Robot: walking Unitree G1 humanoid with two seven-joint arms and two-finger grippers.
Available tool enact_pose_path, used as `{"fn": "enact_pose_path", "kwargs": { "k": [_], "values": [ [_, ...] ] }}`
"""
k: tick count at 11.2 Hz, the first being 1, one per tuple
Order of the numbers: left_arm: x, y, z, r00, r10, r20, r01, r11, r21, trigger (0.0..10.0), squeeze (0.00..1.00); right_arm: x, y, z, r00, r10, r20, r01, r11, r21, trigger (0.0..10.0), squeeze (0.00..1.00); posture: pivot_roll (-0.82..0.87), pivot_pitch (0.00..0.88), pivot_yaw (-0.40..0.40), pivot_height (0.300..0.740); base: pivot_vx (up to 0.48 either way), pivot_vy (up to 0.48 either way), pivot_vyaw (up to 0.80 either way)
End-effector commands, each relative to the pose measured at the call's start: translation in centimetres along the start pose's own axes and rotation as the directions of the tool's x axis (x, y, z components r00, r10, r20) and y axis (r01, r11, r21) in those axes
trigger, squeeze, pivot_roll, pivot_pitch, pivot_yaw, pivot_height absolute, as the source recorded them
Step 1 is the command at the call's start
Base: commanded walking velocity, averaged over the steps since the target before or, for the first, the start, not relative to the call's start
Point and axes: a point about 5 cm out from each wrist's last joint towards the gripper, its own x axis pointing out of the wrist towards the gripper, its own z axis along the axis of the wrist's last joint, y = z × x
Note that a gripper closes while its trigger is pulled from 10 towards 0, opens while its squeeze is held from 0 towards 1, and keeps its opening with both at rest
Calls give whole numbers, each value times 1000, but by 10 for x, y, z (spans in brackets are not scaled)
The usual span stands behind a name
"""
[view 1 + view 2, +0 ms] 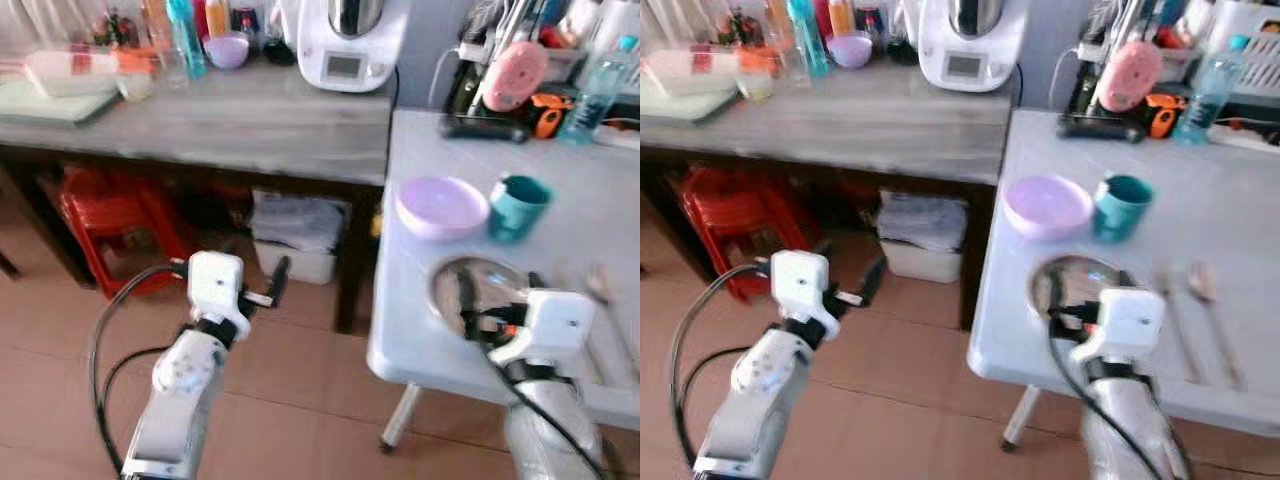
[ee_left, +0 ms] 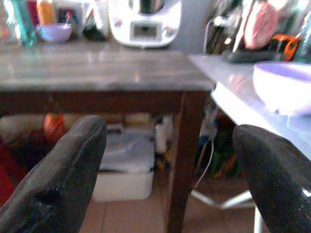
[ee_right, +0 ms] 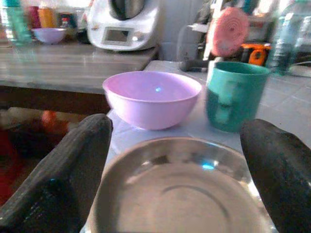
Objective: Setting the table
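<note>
- Where the brown tile floor runs under everything, the long grey counter stands as the biggest piece, along the far side, with a red stool and a white bin tucked beneath it.
- The white table butts against the counter's right end; its near corner lies just ahead of the right arm.
- On the counter sit a white kitchen machine, a small purple bowl, bottles, and a tray at the far left.
- At the back of the table a pink round thing, an orange tool and a clear water bottle crowd together.
- The steel plate lies near the table's front edge; the right gripper hovers low at its near rim, fingers spread wide either side, gripping nothing.
- The pink bowl stands just behind the plate, apart from it.
- The teal cup stands upright just beside the bowl, on its right.
- A spoon and another utensil, too blurred to name, lie right of the plate.
- The left gripper hangs over the floor, left of the table and in front of the bin, fingers wide apart and empty.
</note>
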Motion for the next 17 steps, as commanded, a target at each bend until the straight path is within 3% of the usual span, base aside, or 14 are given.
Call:
{"fn": "enact_pose_path", "kwargs": {
  "k": [1, 4, 7, 8, 9, 10, 12, 15, 17],
  "values": [
    [0, 0, 0, 1000, -6, -7, 6, 1000, -4, 10000, 0, 1, -2, 1, 1000, -6, 4, 6, 1000, -2, 10000, 0, 14, 83, 1, 740, 0, -334, 0],
    [-1, 0, -1, 1000, -7, -17, 7, 1000, -5, 10000, 0, 2, -1, 1, 1000, -4, 0, 4, 1000, 3, 10000, 0, 13, 84, 0, 740, 0, -355, 0],
    [-4, 1, -9, 999, -18, -42, 16, 999, -38, 10000, 0, 4, -1, 1, 1000, 7, -3, -7, 1000, 12, 10000, 0, 11, 86, 1, 740, 0, 0, 0],
    [-9, 7, -4, 999, 31, 26, -31, 999, -10, 10000, 0, 5, -1, 0, 1000, 19, -8, -18, 1000, 11, 10000, 0, 10, 88, 0, 740, 0, 0, 0],
    [-9, 7, -8, 1000, 5, -12, -6, 999, -54, 10000, 0, 6, -3, 0, 1000, 17, -9, -16, 1000, 10, 10000, 0, 10, 88, 0, 740, 0, 0, 0],
    [-11, 7, -7, 1000, -22, -4, 21, 1000, -3, 10000, 0, 7, -5, -1, 1000, 16, -12, -16, 1000, 7, 10000, 0, 11, 90, -3, 740, 0, 0, 0],
    [-24, 4, -13, 988, -157, -5, 157, 987, 14, 10000, 0, 11, -5, -4, 998, 49, -34, -49, 999, -2, 10000, 0, 11, 91, -6, 740, 0, 0, 0],
    [-18, -5, -12, 979, -202, 6, 202, 979, -21, 10000, 0, 21, -4, -4, 994, 106, -40, -106, 994, 9, 10000, 0, 11, 91, -6, 740, 0, 0, 0],
    [-15, -12, -12, 967, -255, 10, 256, 966, -40, 10000, 0, 24, 1, -7, 977, 200, -74, -195, 978, 71, 10000, 0, 10, 90, -11, 740, 0, 0, 0]
  ]
}}
